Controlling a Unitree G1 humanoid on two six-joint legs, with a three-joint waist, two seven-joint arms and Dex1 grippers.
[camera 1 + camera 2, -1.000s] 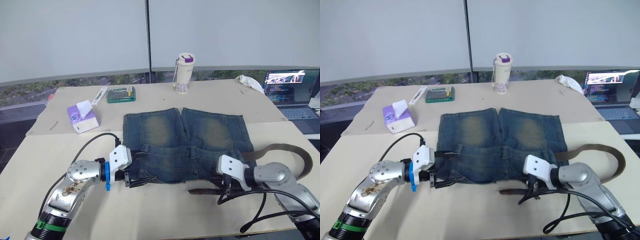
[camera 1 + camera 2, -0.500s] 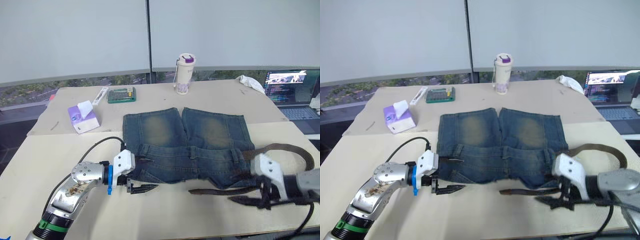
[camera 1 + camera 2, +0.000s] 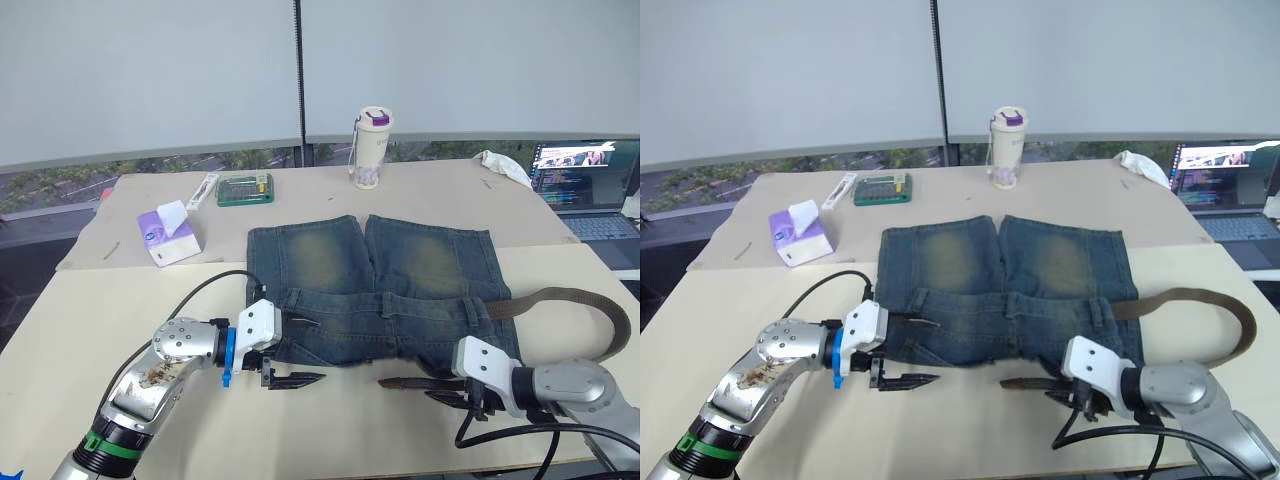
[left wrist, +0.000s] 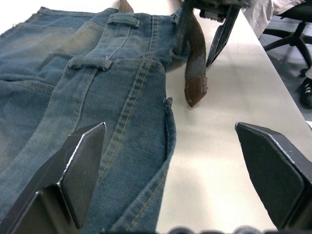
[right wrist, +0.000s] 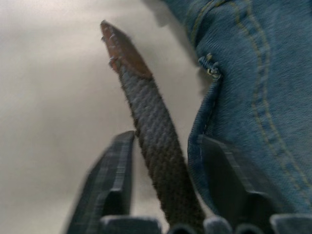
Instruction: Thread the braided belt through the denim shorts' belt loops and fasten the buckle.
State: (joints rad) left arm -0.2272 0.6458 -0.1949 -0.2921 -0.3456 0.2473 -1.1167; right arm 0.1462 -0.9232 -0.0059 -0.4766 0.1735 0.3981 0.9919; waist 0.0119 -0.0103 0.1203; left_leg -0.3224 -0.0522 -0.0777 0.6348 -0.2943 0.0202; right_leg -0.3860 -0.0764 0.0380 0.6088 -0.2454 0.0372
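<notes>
Belt (image 3: 575, 300), braided and brown, loops off the right side of the denim shorts (image 3: 380, 290) and back along the waistband edge, its tapered tip just beyond the right gripper's (image 5: 168, 180) 2 parted fingers. Left gripper (image 3: 292, 378) hangs spread by the shorts' left corner.

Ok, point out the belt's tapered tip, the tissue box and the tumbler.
braided belt (image 4: 196, 90), left wrist view, on its leather tip.
tissue box (image 3: 167, 240), left eye view, on its purple side.
tumbler (image 3: 371, 150), left eye view, on its body.

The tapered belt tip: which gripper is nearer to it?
Right. The right gripper straddles the belt just behind its tip; the left gripper waits open by the shorts.
</notes>
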